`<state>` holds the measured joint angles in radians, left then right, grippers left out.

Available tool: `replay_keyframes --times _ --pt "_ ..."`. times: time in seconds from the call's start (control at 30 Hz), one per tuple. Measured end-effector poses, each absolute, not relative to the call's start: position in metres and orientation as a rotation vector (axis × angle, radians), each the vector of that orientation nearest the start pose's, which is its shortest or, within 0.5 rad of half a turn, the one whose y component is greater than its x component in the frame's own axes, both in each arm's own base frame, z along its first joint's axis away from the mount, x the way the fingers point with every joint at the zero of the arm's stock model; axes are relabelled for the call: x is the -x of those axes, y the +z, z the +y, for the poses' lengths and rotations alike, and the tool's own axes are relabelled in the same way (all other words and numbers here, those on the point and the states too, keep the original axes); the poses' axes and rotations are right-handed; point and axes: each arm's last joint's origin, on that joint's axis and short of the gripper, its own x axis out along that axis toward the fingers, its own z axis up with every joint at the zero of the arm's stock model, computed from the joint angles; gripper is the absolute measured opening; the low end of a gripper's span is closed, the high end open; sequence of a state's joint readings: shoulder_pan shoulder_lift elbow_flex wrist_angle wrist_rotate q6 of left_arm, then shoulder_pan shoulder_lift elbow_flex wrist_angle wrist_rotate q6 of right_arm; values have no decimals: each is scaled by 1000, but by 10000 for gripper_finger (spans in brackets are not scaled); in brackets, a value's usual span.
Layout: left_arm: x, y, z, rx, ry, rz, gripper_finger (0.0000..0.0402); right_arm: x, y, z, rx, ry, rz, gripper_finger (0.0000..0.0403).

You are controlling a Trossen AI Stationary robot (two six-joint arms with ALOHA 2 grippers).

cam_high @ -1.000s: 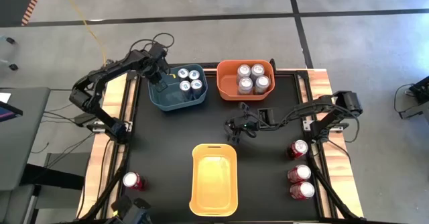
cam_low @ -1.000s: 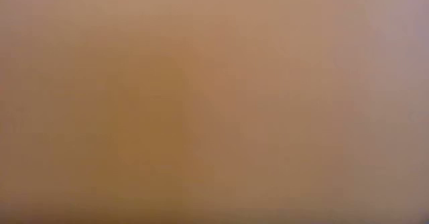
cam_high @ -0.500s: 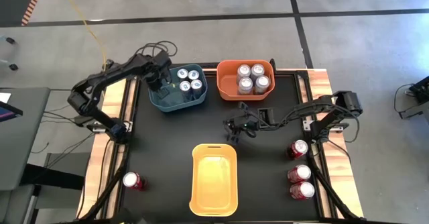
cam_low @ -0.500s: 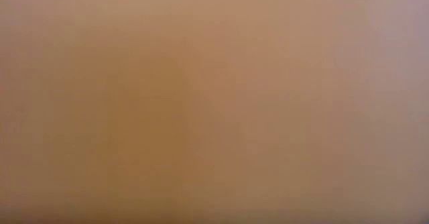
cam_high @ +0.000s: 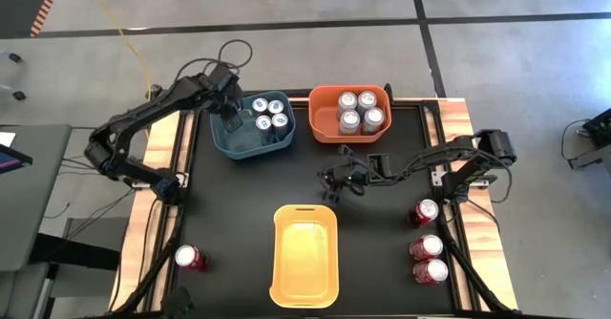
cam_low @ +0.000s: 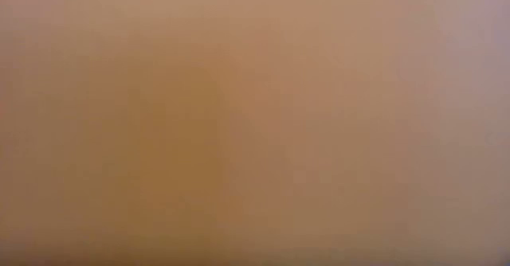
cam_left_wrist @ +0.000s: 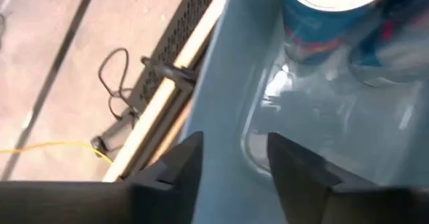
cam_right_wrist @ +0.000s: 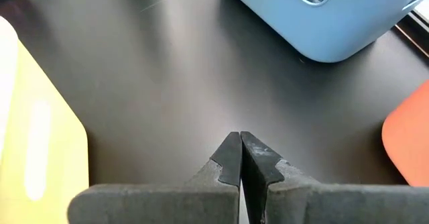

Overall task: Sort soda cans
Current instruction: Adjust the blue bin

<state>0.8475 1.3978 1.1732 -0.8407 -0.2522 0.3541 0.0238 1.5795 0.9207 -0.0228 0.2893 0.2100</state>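
— Blue bin point(cam_high: 250, 139) at the table's far left: what is in it?

— Four blue soda cans point(cam_high: 271, 115) stand in its right half, silver tops up, close together. The left gripper point(cam_high: 232, 120) hangs over the bin's left half, its fingers point(cam_left_wrist: 184, 162) parted with only the bin's inner wall showing between them; it grasps nothing. In the left wrist view a blue can point(cam_left_wrist: 322, 13) stands just ahead of those fingers, apart from them.

— And the orange bin point(cam_high: 322, 126) beside it?

— Four silver cans point(cam_high: 358, 110) sit inside, bunched in its middle and right part.

— Where are the red ones?

— Four red cans are on the black table point(cam_high: 229, 204). One point(cam_high: 189, 258) stands alone near the front left corner. Three point(cam_high: 426, 244) line the right edge, one behind another, the two nearest the front almost touching.

— What about the yellow bin point(cam_high: 305, 255)?

— It sits at front centre with no can visible in it.

— And the right arm?

— It reaches in from the right edge to mid-table. The right gripper point(cam_high: 331, 181) is low over bare table, between the orange bin and the yellow one, touching neither. Its wrist view shows the two fingers point(cam_right_wrist: 231, 158) pressed together, clenched on nothing.

— The low camera?

— Only an even tan blur; nothing can be told from it.
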Motion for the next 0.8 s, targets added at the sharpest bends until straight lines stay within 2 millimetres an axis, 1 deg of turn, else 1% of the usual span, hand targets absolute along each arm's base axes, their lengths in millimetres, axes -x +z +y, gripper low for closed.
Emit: replay_keyframes --times 0.07,0.13,0.23,0.33,0.4,0.5,0.7,0.8 --pt "-176 278 217 17 775 1239 194 -327 205 0 -94 -324 645 24" --pt "-177 272 224 -2 767 1272 211 -327 204 0 -93 -323 649 24" --pt "-173 262 235 -12 763 1332 216 -326 203 0 -92 -324 665 24" --pt "-167 255 244 -11 777 1380 205 -325 202 0 -90 -325 675 24" --pt "-162 251 250 -1 785 1399 191 -325 202 0 -90 -325 674 24" --pt "-158 247 253 23 780 1420 157 -325 202 -1 -91 -328 674 24" --pt "-155 245 246 111 761 1458 64 -325 202 -1 -88 -328 675 24" --pt "-155 245 240 197 753 1450 31 -325 202 -1 -88 -328 675 24"
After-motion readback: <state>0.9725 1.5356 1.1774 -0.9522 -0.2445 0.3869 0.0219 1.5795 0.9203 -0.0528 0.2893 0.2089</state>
